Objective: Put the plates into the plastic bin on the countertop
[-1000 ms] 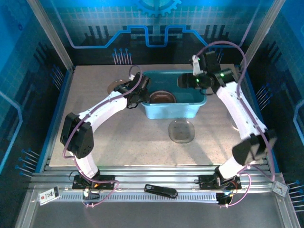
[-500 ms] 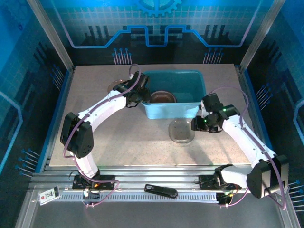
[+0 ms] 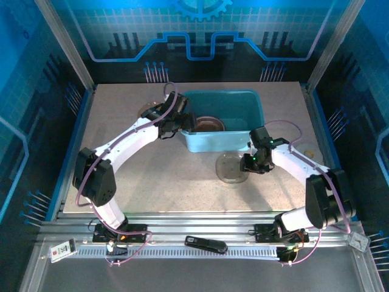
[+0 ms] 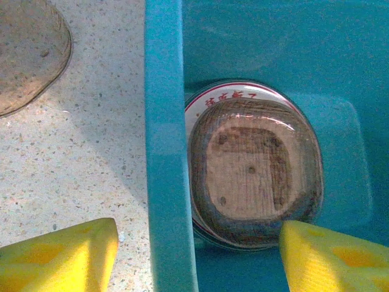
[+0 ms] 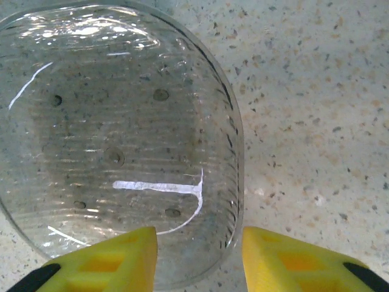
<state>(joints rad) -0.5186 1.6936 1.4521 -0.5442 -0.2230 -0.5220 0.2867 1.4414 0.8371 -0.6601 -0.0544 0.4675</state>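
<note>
The teal plastic bin [image 3: 230,104] stands at the back middle of the countertop [image 3: 152,176]. Inside it a smoky-brown plate [image 4: 252,167] lies on a white red-rimmed plate [image 4: 197,103]. My left gripper [image 4: 197,255] is open and straddles the bin's left wall [image 4: 163,121], one finger outside and one inside, holding nothing. A translucent plate [image 5: 115,140] lies on the countertop in front of the bin. My right gripper [image 5: 199,255] is open at that plate's right rim, with one finger over the plate and the other over the countertop. Another brown plate [image 3: 146,111] lies left of the bin.
A black handset [image 3: 205,244] and a white tag [image 3: 62,249] lie on the metal rail near the arm bases. Blue walls and slanted posts enclose the countertop on three sides.
My right arm swung from above the bin down to the translucent plate in front of it, its jaws narrowing. My left jaws opened at the bin's wall; the brown plate stays in the bin.
</note>
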